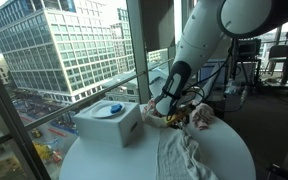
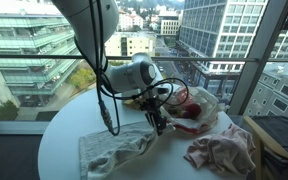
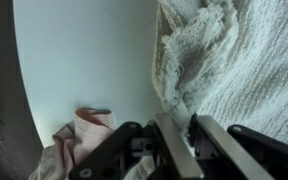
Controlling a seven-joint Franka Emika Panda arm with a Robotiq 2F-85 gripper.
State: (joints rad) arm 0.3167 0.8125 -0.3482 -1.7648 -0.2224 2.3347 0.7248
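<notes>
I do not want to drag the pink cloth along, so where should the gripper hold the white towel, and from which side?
Probably the bunched edge of the white towel, coming from above on the side of the bare table. There it folds into a raised ridge that can be pinched; the rest lies flat. The pink cloth lies apart from that edge.

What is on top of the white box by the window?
On the white box lies a white plate with a small blue object on it, too small to identify. Whatever is inside the box is covered.
</notes>
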